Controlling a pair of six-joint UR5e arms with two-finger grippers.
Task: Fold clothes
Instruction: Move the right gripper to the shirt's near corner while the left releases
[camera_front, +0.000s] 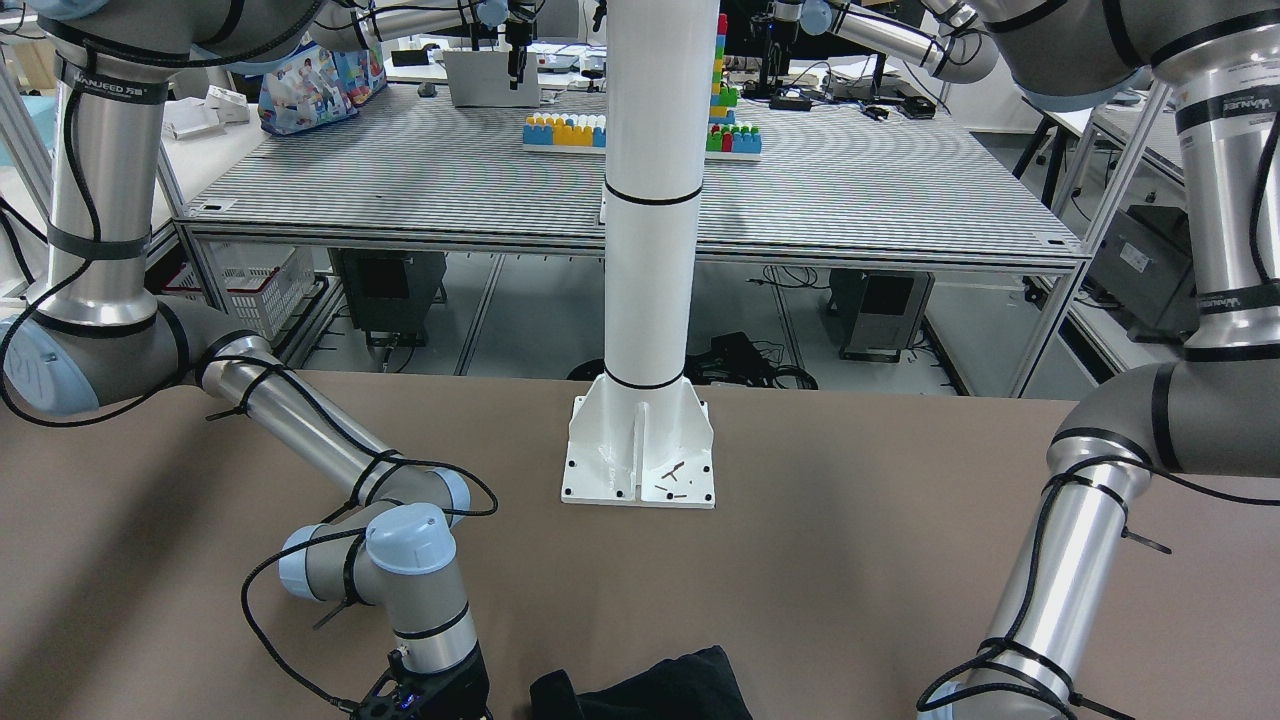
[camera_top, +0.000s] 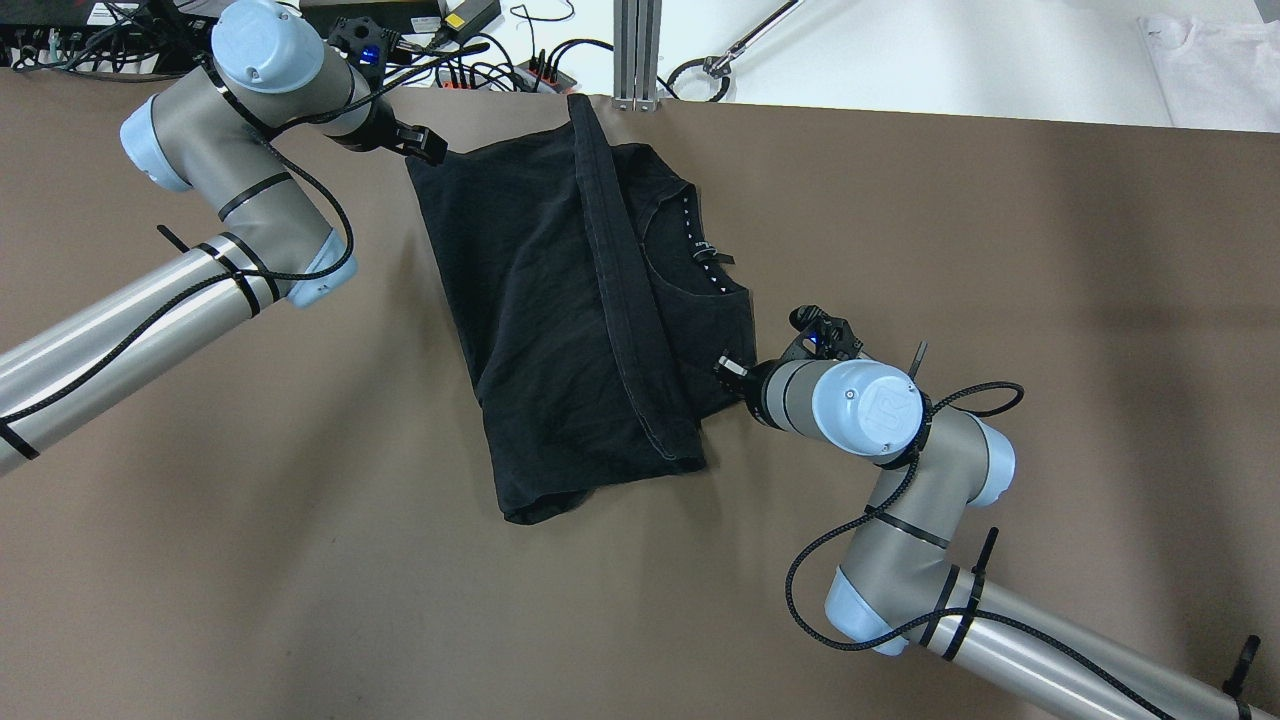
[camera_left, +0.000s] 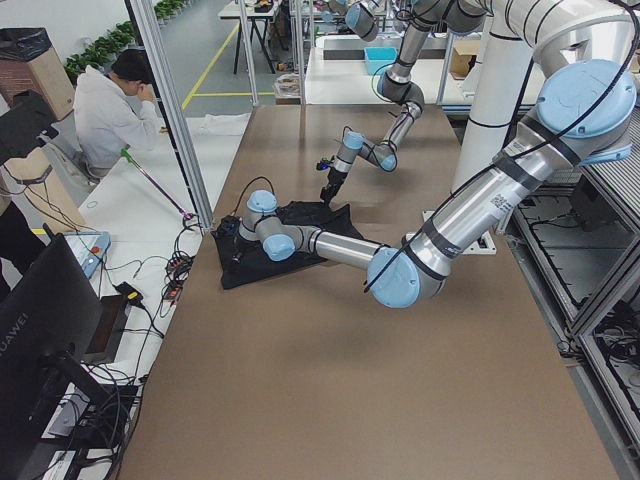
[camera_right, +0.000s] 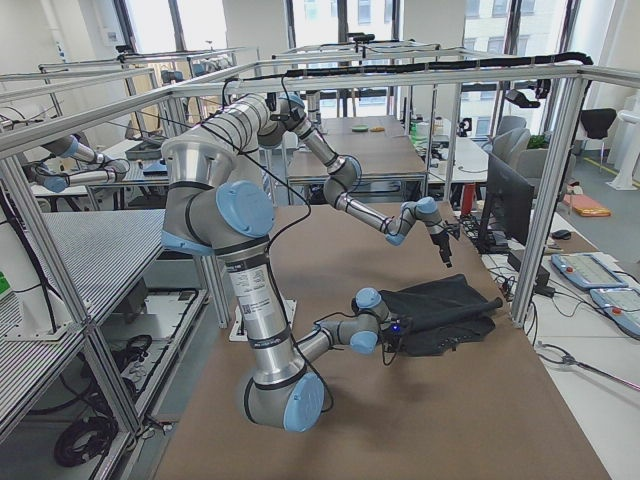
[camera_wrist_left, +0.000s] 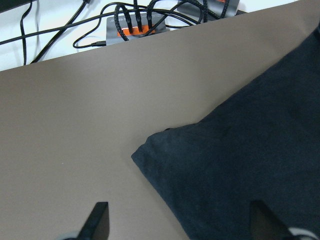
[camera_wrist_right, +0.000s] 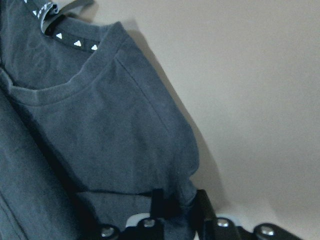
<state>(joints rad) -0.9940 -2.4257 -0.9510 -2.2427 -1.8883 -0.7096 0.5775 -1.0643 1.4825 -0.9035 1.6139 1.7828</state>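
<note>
Table (camera_top: 250, 600), brown and matte, is spanned by both arms. The left arm (camera_top: 150, 320) is stretched to the far edge, and the right arm (camera_top: 930, 560) is bent low at mid-table. Between them the clothes (camera_top: 540, 300), a black T-shirt partly folded over its neckline, are laid flat. The left gripper (camera_wrist_left: 180, 222) is held spread over a corner. The right gripper (camera_wrist_right: 180, 210) is closing on the shirt's edge. "WANJEED" is printed on an arm band (camera_front: 110, 90).

A white pole (camera_front: 652, 200) is standing on its base plate (camera_front: 640, 455) on the brown table (camera_front: 850, 560), coloured toy blocks (camera_front: 565, 131) are sitting on a grey ridged bench (camera_front: 400, 180) behind it, and a person (camera_left: 106, 115) in a pale hoodie is sitting beside the table.
</note>
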